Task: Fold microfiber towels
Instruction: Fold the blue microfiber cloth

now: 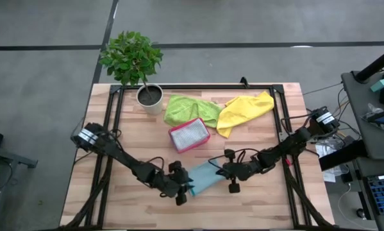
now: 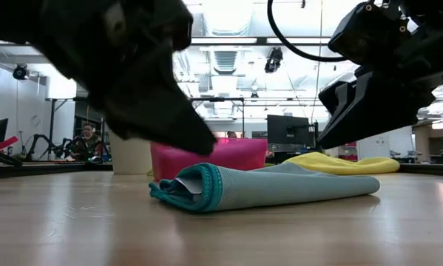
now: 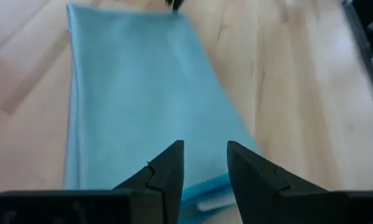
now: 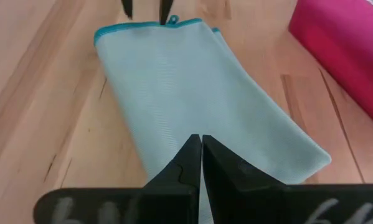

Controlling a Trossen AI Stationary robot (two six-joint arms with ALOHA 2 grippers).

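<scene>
Two grippers flanked the folded teal towel (image 1: 203, 177): left gripper (image 3: 205, 163) part-open, empty; right gripper (image 4: 201, 149) shut, empty.

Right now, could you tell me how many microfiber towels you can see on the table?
3: a teal towel folded at the front between the arms, a lime green towel beside the plant pot, and a yellow towel to its right. Others may be hidden.

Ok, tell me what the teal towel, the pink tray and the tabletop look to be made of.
Teal towel: soft woven cloth, probably microfiber, matte with a fine ribbed weave and a stitched darker teal edge. Pink tray: looks like smooth plastic, evenly coloured with a faint sheen. Tabletop: light wood planks with visible grain and seams, satin finish.
</scene>
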